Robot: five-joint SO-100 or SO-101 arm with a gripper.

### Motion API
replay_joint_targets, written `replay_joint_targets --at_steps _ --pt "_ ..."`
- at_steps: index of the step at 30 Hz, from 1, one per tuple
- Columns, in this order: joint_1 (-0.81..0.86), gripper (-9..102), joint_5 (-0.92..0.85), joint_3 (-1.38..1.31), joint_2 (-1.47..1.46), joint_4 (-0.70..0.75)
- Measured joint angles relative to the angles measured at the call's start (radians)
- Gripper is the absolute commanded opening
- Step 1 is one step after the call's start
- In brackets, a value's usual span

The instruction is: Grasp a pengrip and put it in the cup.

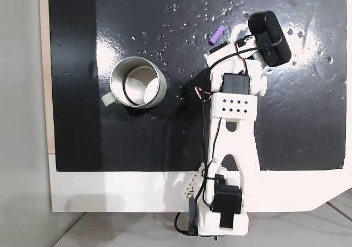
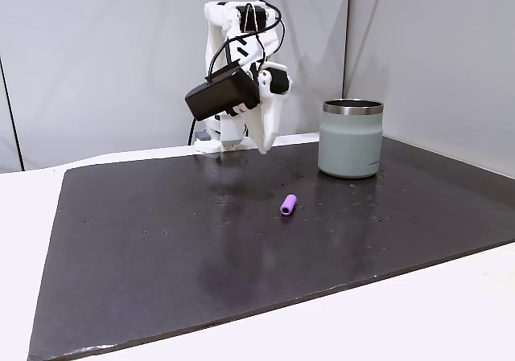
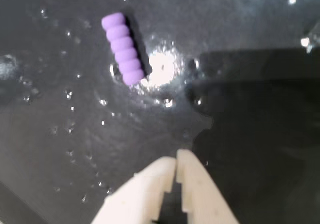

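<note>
The claw [image 3: 176,156] was pressed together, empty, hanging above the tabletop [image 3: 60,134]. The pengrip [image 3: 122,47] lay loose ahead of its tips, well apart from the cup [image 1: 138,82]. Descending unspread would likely knock the ribbed tube rolling.

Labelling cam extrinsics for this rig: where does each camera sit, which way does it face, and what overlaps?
A fixed view: above, facing straight down on the black mat; the whole arm and the cup show.
A fixed view: low at the table's far side, facing the arm's base; the gripper hangs over the mat.
Wrist view: on the arm, facing down; the closed fingertips enter from below.
All three share the pengrip; both fixed views share the cup.
</note>
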Motion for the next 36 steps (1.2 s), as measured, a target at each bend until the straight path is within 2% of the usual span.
replay_joint_targets --at_steps 11,29,32,36 --pt "0.006 0 -0.075 -0.176 -0.267 0.0" --pt "0.028 0 -0.195 -0.425 -0.446 0.002" --pt "0.028 4 -0.196 -0.466 -0.476 0.002" --pt "0.028 18 -0.196 -0.505 -0.502 0.002"
